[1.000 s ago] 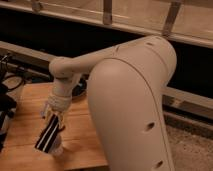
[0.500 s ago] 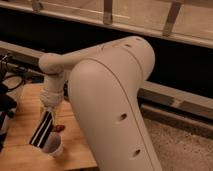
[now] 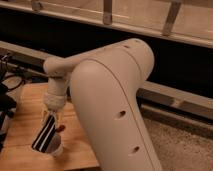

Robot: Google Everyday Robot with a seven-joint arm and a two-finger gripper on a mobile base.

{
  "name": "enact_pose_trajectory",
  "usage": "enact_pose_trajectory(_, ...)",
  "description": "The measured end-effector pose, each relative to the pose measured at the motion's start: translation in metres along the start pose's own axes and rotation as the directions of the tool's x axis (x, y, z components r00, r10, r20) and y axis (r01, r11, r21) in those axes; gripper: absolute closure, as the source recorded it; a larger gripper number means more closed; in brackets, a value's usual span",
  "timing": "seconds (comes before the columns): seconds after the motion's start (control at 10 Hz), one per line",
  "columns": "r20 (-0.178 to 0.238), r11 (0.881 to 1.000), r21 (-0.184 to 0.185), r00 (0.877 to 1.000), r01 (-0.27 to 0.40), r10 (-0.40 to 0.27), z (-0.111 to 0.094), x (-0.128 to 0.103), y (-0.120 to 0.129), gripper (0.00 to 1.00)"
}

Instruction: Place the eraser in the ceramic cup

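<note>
The eraser (image 3: 45, 134), a black block with white lengthwise stripes, hangs tilted from my gripper (image 3: 51, 121) at the lower left of the camera view. My gripper points down and is opening around the eraser's upper end. The eraser's lower end hangs left of the mouth of the ceramic cup (image 3: 56, 149), a small glossy whitish cup on the wooden table (image 3: 27, 107). Only the cup's right side shows, as the eraser covers the rest. A small red spot (image 3: 61, 128) shows beside the gripper.
My large white arm (image 3: 110, 100) fills the middle and right of the view and hides the table's right part. Dark objects and cables (image 3: 6, 102) lie at the table's left edge. Speckled floor (image 3: 180, 145) lies to the right, a dark wall and railing behind.
The arm has swung left and closer to the camera. The eraser has stayed at about the same height, and its lower end is still left of the cup's mouth.
</note>
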Motion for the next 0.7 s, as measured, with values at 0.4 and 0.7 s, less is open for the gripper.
enact_pose_trajectory(0.4, -0.079, 0.999, -0.028, 0.997, -0.029, 0.027, 0.027, 0.015, -0.007, 0.32)
enact_pose_trajectory(0.7, -0.088, 0.999, -0.030, 0.995, -0.041, 0.038, 0.036, 0.017, -0.007, 0.20)
